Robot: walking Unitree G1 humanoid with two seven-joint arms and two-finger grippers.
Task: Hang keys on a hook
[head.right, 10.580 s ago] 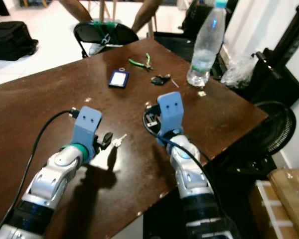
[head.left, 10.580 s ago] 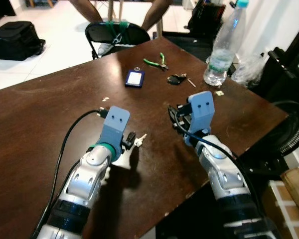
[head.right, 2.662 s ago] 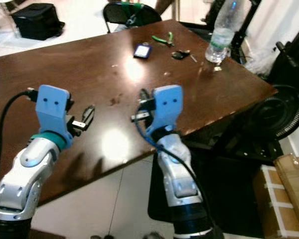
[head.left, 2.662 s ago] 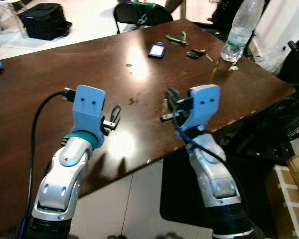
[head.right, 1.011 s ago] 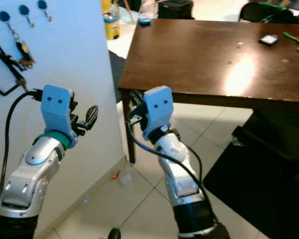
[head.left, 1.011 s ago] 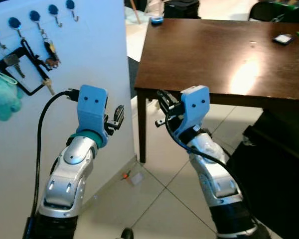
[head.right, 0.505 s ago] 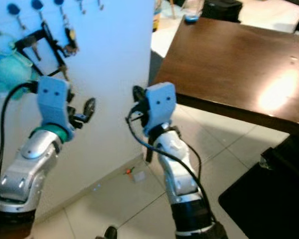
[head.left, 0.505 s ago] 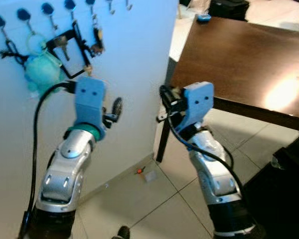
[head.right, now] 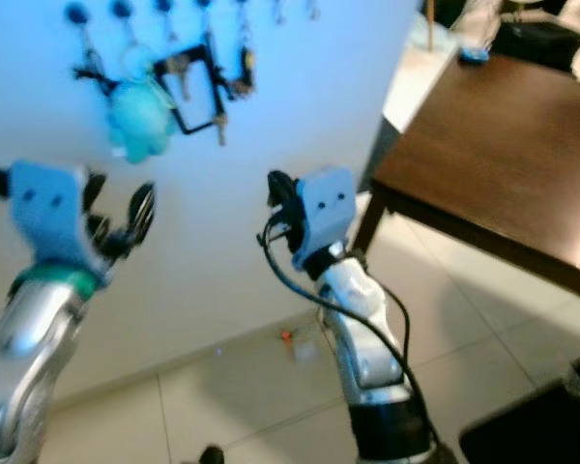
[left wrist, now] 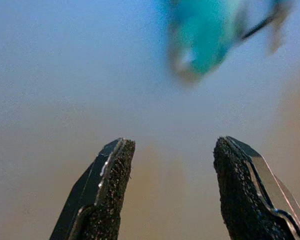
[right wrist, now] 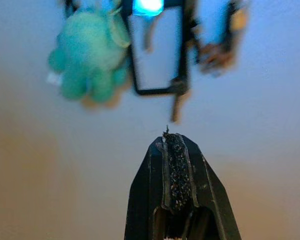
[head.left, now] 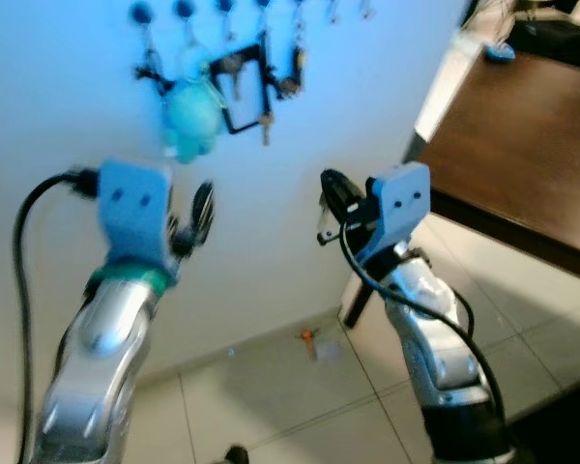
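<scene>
The keys (right wrist: 215, 50) we can make out are blurred and hang from several hooks (head.left: 261, 6) in the row high on the pale wall (head.left: 68, 87). Their shapes are too smeared for us to count them. A single key-like piece (right wrist: 176, 107) dangles below the lower corner of a black rectangular frame (right wrist: 157, 55), which hangs from the same row. Just beside the frame hangs a teal plush toy (head.left: 193, 111), its outline soft with blur. The top of the hook row is cut off by the picture's upper edge.

The left claw (left wrist: 173, 141) is raised before the wall below the plush toy. Its fingers (left wrist: 107, 195) are spread wide, and we see bare wall between them. The right claw (right wrist: 175, 137) is also raised and points at the wall under the frame. Its two fingers are pressed together pad to pad, and we cannot tell whether anything thin is caught between them. A black cable (head.left: 24, 222) loops from the left wrist.

To the robot's right, a dark brown tabletop (head.left: 522, 145) juts in, cut off by the edge, with something blue (head.left: 500, 50) at its far end that we cannot identify. Below lies a pale tiled floor (head.left: 271, 406) with a small orange scrap (head.left: 309, 335) near the foot of the wall.
</scene>
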